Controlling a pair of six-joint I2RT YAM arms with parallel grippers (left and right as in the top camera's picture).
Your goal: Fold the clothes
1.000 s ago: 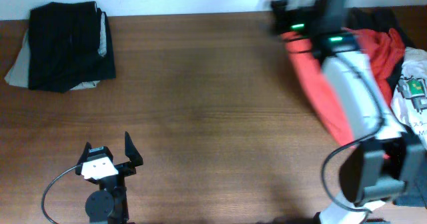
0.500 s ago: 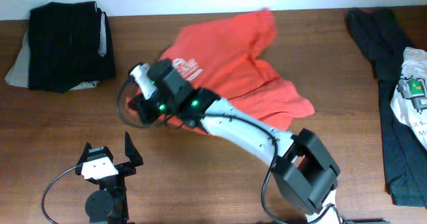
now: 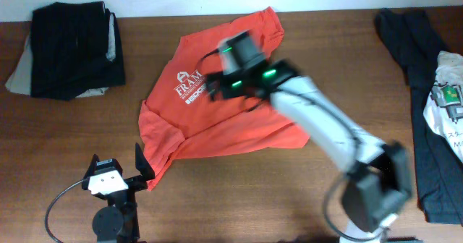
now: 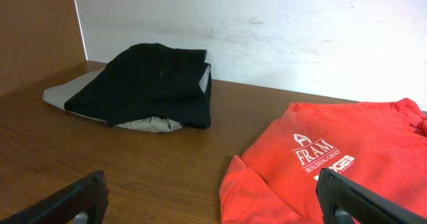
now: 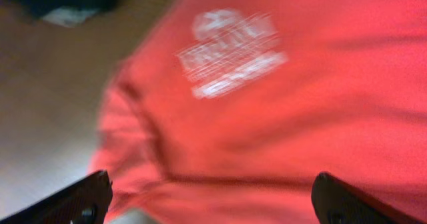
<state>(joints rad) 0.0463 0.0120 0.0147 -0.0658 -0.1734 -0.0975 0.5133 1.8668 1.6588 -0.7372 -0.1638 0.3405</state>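
T-shirt point(image 3: 217, 124) lying rumpled on surface point(image 3: 239, 199), sleeve point(image 3: 158, 163) bunched beside wide-open left end effector point(image 4: 217, 201); right end effector point(image 5: 213, 199) wide, empty, above. Risks lopsided fold if pinched without smoothing.

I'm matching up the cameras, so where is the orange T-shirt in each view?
Overhead: orange T-shirt in the middle, spread out.
Left wrist: orange T-shirt at lower right.
Right wrist: orange T-shirt fills most of the frame, blurred.
Shared landmark: its white lettering, visible in all three.
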